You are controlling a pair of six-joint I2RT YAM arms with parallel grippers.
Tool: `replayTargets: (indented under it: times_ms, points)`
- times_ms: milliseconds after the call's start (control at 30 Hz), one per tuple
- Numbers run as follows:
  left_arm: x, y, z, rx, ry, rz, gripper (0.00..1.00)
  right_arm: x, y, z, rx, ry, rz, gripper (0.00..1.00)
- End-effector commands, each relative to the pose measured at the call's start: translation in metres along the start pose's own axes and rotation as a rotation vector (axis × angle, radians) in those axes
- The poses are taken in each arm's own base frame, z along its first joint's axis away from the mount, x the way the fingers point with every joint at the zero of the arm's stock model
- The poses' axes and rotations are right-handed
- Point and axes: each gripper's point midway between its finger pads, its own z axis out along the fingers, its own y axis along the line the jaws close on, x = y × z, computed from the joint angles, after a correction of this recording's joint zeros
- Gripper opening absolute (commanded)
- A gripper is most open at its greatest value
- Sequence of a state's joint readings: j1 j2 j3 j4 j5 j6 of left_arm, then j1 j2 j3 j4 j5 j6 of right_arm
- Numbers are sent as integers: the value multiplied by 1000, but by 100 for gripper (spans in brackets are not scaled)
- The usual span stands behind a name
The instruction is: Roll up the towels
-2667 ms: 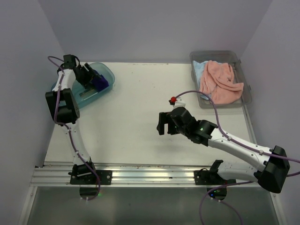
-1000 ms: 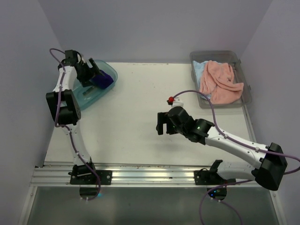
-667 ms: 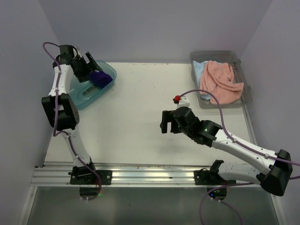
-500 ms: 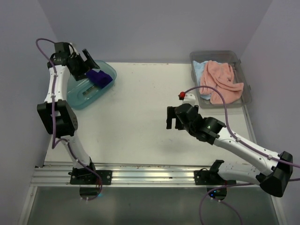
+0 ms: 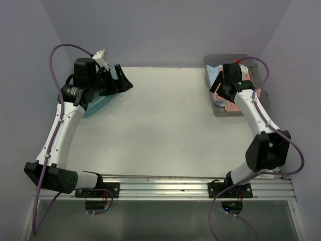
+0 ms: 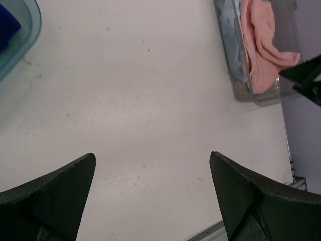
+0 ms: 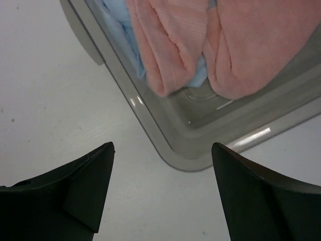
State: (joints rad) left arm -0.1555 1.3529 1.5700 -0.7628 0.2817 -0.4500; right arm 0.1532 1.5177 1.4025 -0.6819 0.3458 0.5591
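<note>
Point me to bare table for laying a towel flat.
The whole middle of the table is bare, from the teal tub at far left across to the grey bin at far right. Crowded: the bin itself, holding the pink towel and blue towel.

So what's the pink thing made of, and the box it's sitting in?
The pink towel looks like soft cloth, maybe terry. It is matte, with a fuzzy, finely ribbed surface, and it lies in floppy folds. The box looks like clear grey plastic, smooth and shiny. You can see through its wall, and light glints along its edge.
</note>
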Motion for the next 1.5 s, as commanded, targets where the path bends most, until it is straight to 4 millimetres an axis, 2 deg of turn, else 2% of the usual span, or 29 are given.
replayTargets:
  times_ms: [0, 67, 167, 267, 367, 467, 500, 533, 600, 633, 700, 733, 833, 867, 900, 933, 967, 1000, 1033, 1067, 1133, 1200, 1300, 1367, 1400, 1433, 1467]
  points:
    - [35, -12, 1, 32, 47, -29, 100, -10, 15, 41, -32, 90, 8, 81]
    - [50, -14, 0, 45, 69, -39, 99, -9, 16, 72, -9, 141, 19, 77]
    - [60, -9, -8, 20, 81, -38, 100, -2, 13, 103, 26, 196, 42, 69]
    - [63, -5, -13, 4, 78, -32, 100, 0, 5, 120, 60, 199, 63, 60]
    - [66, -5, -16, 3, 79, -32, 100, -2, 3, 129, 57, 194, 89, 47]
    - [68, -4, -17, 1, 85, -34, 100, 0, 4, 137, 53, 213, 88, 40]
    - [68, -3, -17, 0, 83, -33, 100, 1, 3, 140, 54, 220, 83, 33]
    - [70, -3, -16, -2, 87, -36, 100, 0, 3, 139, 54, 218, 80, 18]
    - [70, -3, -17, -3, 86, -36, 100, -8, 0, 132, 69, 192, 82, 0]
    - [70, -2, -17, -3, 86, -34, 100, -24, 0, 116, 58, 143, 89, 0]
    - [70, -1, -17, -9, 85, -34, 100, -42, 3, 101, 32, 84, 92, 0]
    - [70, -1, -17, -10, 86, -32, 100, -62, 6, 79, -1, 27, 97, 0]
    - [71, 0, -15, -14, 91, -31, 100, -91, 12, 53, -51, -62, 79, 0]
    - [73, 1, -13, -18, 99, -33, 100, -96, 13, 49, -50, -61, 68, 8]
    - [73, 2, -13, -19, 100, -34, 100, -94, 12, 52, -43, -46, 44, 19]
    - [75, 3, -12, -21, 105, -35, 100, -90, 13, 57, -40, -29, 37, 36]
    - [76, 3, -11, -21, 109, -36, 100, -77, 10, 72, -18, 16, 22, 43]
    - [77, 4, -11, -22, 110, -36, 100, -70, 9, 80, -10, 39, 12, 47]
    - [77, 3, -11, -19, 112, -35, 100, -60, 8, 89, 0, 67, 6, 55]
    - [77, 3, -11, -20, 111, -35, 100, -46, 6, 103, 14, 108, -3, 59]
    - [76, 4, -11, -26, 112, -34, 100, -34, 4, 115, 31, 142, -4, 64]
    - [77, 5, -10, -32, 115, -35, 100, -19, -1, 130, 61, 177, -16, 65]
    - [78, 6, -9, -35, 122, -39, 100, -3, -7, 144, 90, 214, -26, 64]
    - [80, 7, -8, -37, 126, -45, 100, 4, -9, 148, 99, 228, -24, 53]
    - [81, 7, -8, -40, 128, -47, 99, -4, -22, 148, 118, 215, 12, 44]
    - [80, 7, -8, -39, 127, -47, 100, -7, -22, 145, 116, 203, 23, 18]
    - [81, 8, -8, -42, 129, -47, 100, -8, -23, 142, 118, 192, 37, 6]
